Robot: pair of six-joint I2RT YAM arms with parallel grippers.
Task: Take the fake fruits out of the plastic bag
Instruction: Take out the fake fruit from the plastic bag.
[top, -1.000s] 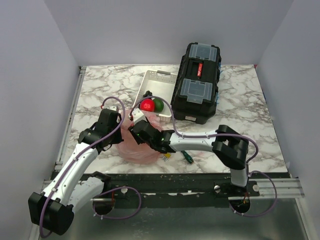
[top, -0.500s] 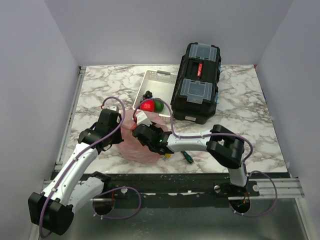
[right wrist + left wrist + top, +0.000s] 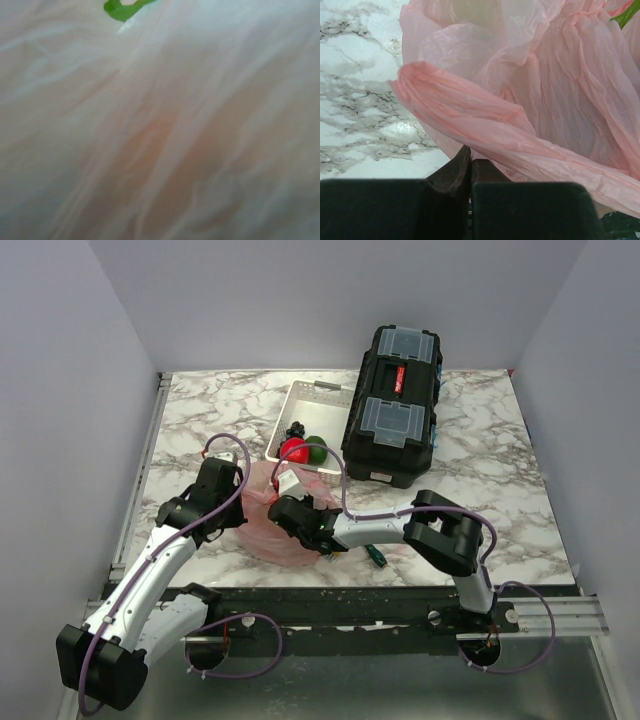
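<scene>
The left gripper [image 3: 470, 162] is pinching a fold of the plastic bag [image 3: 265, 540], jaws squeezed narrow on the pink film, and the bag is lying crumpled on the marble table [image 3: 200, 420] between the two arms. The right gripper [image 3: 283, 510] is reaching into the bag; its own camera is showing only blurred pink plastic and a green leaf [image 3: 122, 7], so I cannot tell how its jaws stand. Behind the bag, the red fruit [image 3: 293, 450] and dark green fruit [image 3: 317, 448] are sitting side by side in the white tray [image 3: 300, 398], just beside the black toolbox [image 3: 392, 405].
</scene>
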